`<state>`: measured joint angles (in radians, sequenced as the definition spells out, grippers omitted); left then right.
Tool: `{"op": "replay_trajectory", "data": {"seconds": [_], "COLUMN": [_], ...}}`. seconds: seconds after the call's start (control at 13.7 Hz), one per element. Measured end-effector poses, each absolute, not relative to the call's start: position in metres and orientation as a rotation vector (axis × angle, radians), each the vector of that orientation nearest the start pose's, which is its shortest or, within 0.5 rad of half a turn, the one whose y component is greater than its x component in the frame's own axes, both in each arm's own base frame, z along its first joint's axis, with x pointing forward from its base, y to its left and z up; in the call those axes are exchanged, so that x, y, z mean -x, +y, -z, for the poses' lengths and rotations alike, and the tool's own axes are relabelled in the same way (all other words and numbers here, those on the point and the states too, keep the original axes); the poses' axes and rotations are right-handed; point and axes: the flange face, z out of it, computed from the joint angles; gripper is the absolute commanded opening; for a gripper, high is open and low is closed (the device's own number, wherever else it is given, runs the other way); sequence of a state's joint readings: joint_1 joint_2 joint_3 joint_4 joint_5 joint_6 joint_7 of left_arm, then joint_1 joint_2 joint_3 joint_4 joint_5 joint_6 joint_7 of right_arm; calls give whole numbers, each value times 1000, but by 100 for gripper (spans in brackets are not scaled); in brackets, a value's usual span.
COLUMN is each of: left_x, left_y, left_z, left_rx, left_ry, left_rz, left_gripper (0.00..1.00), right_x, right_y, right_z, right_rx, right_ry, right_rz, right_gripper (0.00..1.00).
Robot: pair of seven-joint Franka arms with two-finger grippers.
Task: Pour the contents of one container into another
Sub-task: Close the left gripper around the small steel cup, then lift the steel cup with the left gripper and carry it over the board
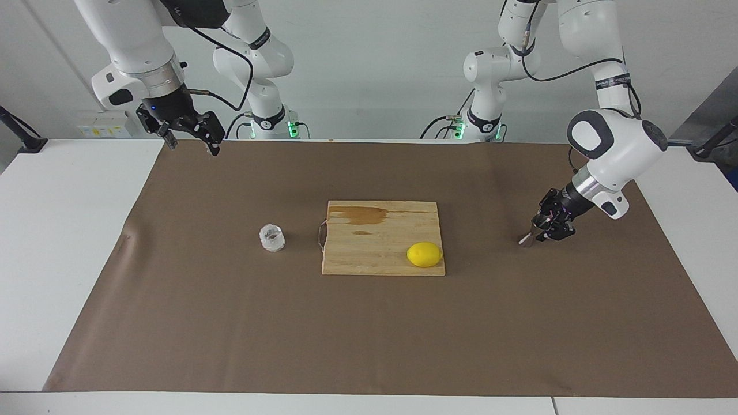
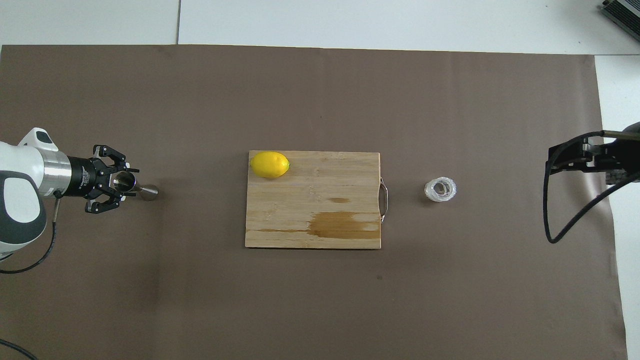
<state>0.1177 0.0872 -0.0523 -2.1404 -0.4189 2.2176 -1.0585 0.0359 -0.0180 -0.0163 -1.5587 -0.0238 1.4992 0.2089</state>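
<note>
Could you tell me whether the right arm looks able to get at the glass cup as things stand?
Probably yes: the right gripper hangs open at its own end of the table, and only bare brown paper lies around the glass cup.

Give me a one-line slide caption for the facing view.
Left gripper closes around the metal jigger; glass cup waits beside the cutting board; right gripper hangs open.

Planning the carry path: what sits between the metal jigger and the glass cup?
The wooden cutting board with a lemon on it lies between the jigger and the glass cup; the overhead view shows it best.
</note>
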Motion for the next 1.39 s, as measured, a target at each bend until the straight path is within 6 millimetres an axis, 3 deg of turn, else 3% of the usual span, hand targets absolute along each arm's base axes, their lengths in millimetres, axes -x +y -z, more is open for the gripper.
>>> {"op": "replay_trajectory", "data": {"seconds": [0.29, 0.66, 1.1, 1.39], "left_x": [-552, -553, -558, -570], "left_y": [24, 24, 20, -8], "left_z": [-366, -366, -380, -412], "left_rx": [2636, 2633, 2648, 2641], "left_ry": [-2179, -2194, -2192, -2192], "left_rz": [-293, -300, -319, -372], "left_gripper": [42, 21, 20, 20], "right_x": [-542, -542, -542, -542], "right_y": [8, 7, 5, 5], "right_z": [-634, -634, -634, -634], "right_rx": [3155, 3154, 3154, 3154], "right_ry": [302, 304, 308, 309], "right_rz": [-61, -61, -61, -61], "right_gripper": [100, 100, 100, 100]}}
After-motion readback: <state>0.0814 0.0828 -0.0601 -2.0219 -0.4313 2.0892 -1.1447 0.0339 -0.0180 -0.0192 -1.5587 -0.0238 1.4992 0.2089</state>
